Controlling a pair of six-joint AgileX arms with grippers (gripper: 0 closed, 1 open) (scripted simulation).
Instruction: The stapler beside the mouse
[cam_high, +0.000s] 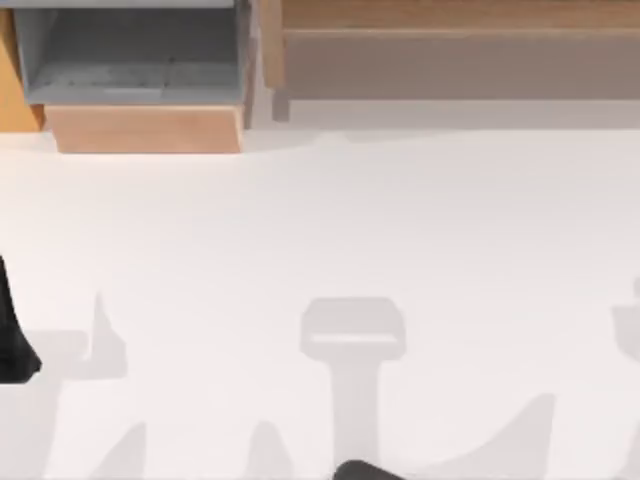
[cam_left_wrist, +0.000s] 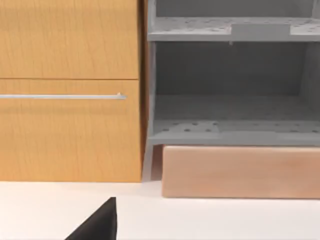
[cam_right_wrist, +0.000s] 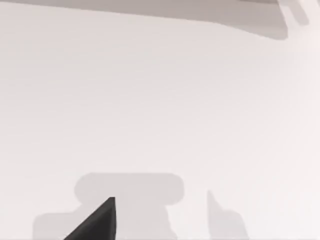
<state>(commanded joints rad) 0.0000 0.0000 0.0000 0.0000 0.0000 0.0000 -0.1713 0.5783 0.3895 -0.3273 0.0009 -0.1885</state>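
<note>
The stapler and the mouse are out of view. A black piece of my left arm (cam_high: 12, 340) shows at the table's far left edge. In the left wrist view, a black tip of my left gripper (cam_left_wrist: 100, 225) hovers over the white table (cam_left_wrist: 225, 220) and faces the cabinet. A black tip of my right gripper (cam_right_wrist: 97, 222) hangs above bare white tabletop (cam_right_wrist: 160, 100) in the right wrist view, over grey shadows.
A wooden cabinet (cam_left_wrist: 70, 90) with a silver handle (cam_left_wrist: 62, 96) stands at the back left. Beside it is a grey open shelf unit (cam_high: 130, 50) over a pale wooden drawer front (cam_high: 145, 128). A long wooden shelf (cam_high: 450, 50) runs along the back right. A dark rounded shape (cam_high: 362, 470) sits at the front edge.
</note>
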